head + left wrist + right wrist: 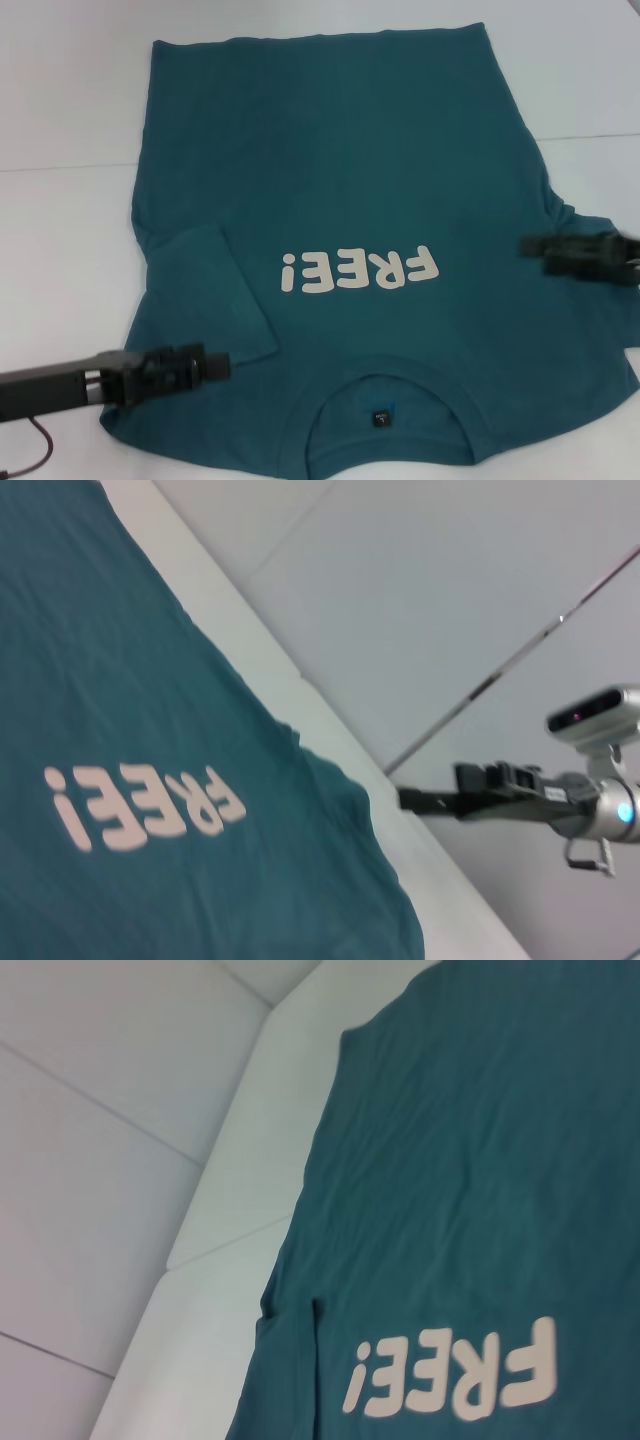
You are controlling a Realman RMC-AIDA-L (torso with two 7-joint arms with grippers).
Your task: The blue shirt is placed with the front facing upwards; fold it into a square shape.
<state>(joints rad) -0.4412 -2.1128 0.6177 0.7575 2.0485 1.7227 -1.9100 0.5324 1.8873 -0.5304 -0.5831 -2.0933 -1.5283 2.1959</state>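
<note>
Nearest us is the collar of the blue shirt (340, 190), its round neckline and small dark tag (380, 418) at the near edge of the white table (70, 110), the hem at the far edge. The shirt lies front up, and the cream "FREE!" lettering (360, 270) reads upside down to us. Its long axis runs away from us.

The left sleeve (215, 290) already lies folded inward over the body. Our left claw (215, 367) hovers at that sleeve's near corner, by the shoulder; its fingers are parted.

The right claw (535, 252) sits at the shirt's right edge near the armhole, where the cloth puckers. Its fingers are parted too. We judge the right sleeve fold comes next, and the right arm is nearer to it.
</note>
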